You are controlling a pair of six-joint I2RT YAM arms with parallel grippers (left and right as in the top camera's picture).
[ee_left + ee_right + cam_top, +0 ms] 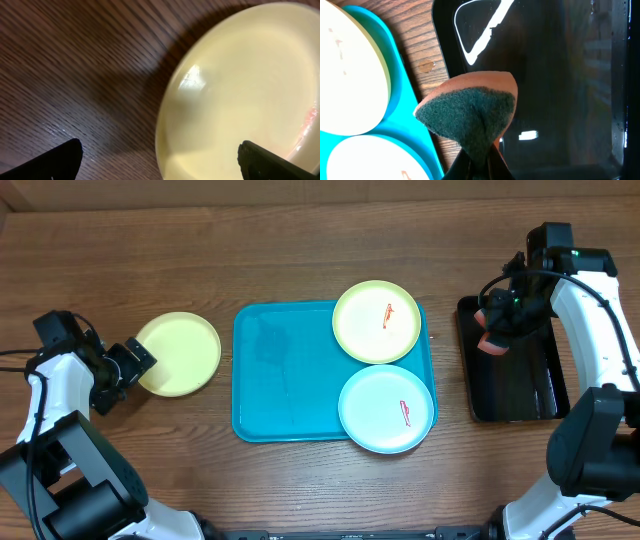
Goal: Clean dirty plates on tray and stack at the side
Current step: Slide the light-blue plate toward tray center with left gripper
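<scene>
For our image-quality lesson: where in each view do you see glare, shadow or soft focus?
Overhead: evenly lit and sharp. Left wrist: the yellow plate is soft, with a white highlight on its rim and a shadow on the wooden table beside it. Right wrist: bright reflections on the glossy black tray; the sponge is crisp.

A sponge (470, 112), orange with a dark green scouring face, is pinched at one end in my right gripper (479, 161), its green side turned towards my wrist camera. Directly below the gripper lies a narrow, glossy black tray (560, 75), flat on the brown wood-grain worktop (420, 45). Ahead of the gripper the tray's shiny floor throws back a white triangular glare. On the bare wood just beside the tray's edge sits a small pale mark (426, 65).
</scene>
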